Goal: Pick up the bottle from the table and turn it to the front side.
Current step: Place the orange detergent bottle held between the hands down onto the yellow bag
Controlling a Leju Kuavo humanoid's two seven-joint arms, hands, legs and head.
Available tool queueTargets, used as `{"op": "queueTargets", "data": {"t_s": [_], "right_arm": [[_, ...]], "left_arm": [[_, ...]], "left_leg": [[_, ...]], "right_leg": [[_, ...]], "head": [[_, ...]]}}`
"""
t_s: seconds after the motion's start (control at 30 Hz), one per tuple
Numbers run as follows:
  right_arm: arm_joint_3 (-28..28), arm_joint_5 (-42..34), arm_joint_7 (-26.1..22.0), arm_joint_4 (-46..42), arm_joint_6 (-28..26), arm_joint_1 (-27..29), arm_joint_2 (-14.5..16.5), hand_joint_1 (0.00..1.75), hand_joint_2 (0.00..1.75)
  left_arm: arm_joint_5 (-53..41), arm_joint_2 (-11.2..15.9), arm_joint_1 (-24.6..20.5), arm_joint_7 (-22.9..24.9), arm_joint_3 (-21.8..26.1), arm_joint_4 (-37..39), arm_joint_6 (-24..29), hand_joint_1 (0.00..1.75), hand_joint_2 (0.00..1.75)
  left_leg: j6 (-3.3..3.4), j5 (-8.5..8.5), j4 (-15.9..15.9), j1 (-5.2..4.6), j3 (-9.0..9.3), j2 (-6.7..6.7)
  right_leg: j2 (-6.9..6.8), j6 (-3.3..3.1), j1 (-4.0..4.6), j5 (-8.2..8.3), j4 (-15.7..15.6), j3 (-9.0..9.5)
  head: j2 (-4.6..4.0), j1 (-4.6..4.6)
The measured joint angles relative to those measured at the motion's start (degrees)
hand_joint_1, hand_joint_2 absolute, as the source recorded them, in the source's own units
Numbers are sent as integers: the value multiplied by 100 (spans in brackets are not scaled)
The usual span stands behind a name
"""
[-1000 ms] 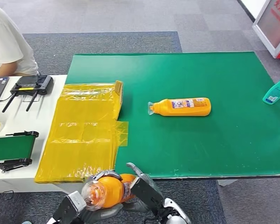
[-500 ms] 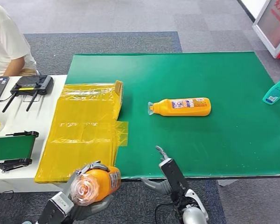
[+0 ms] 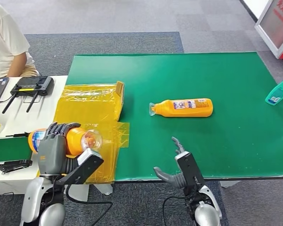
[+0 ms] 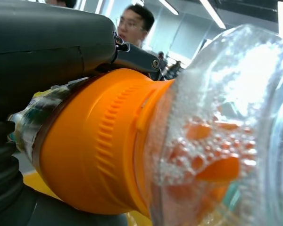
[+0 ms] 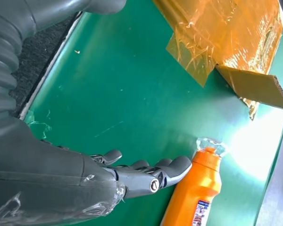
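Orange plastic with a clear cap: that is the bottle the left hand holds, gripped round its middle and lying sideways, just over the near left corner of the yellow sheet, with the cap pointing toward the green mat. A second orange bottle lies flat on the green mat, well to the right of the yellow sheet, its cap pointing back toward the sheet. The right hand hangs at the near edge of the mat with its fingers spread wide and nothing in it. The held bottle looks smooth and hard, and I think it could slip or roll, so the fat middle is the best place to grab, not the thin clear cap. It has soapy stuff inside, so it may feel a bit heavy and slosh. The left wrist view shows bubbles inside the clear cap and ridges on the orange neck, which the head view is too far away to show. The right wrist view shows the second bottle's cap just past the right hand's fingertips, not touching
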Motion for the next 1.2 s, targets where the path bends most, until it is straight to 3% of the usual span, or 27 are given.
{"op": "queueTargets", "data": {"t_s": [0.2, 0.33, 0.4, 0.53, 0.77, 1.2], "right_arm": [[7, 48, -46, -106, 96, -40, 21, 0, 175], [149, -18, -167, -120, 161, -139, 21, 0, 175], [263, -67, -231, -114, 183, -245, 21, 0, 175], [491, -156, -312, -111, 205, -488, 18, 0, 175], [787, -252, -408, -112, 240, -680, -11, 0, 175], [1073, -285, -487, -176, 247, -730, -139, 0, 175]], "left_arm": [[-1092, 73, -615, 510, 252, 330, -35, 175, 175], [-1245, 724, -1284, 1111, -183, 848, -199, 175, 175], [-1258, 955, -1649, 957, -464, 1262, -186, 175, 175], [-1258, 1121, -2318, 363, -718, 2110, -205, 175, 175], [-1258, 1133, -2987, -34, -784, 3210, -284, 175, 175], [-1258, 793, -3360, -170, -786, 4058, -356, 175, 175]], "left_leg": [[-4, 2, 0, 1, 0, 0], [-8, 14, 0, 3, -2, 0], [-7, 23, 0, 6, -4, 0], [-8, 28, 0, 6, -6, 2], [-6, 30, 1, 6, -6, 2], [-6, 30, 1, 6, -11, 2]], "right_leg": [[0, -2, 2, 0, 0, -2], [0, -6, 5, 4, 1, -6], [0, -5, 6, 10, 2, -6], [3, -9, 4, 23, 2, -9], [3, -8, 5, 23, 2, -11], [3, -8, 5, 23, 1, -13]], "head": [[0, 1], [0, -1], [0, 0], [0, 1], [0, -1], [0, 0]]}}
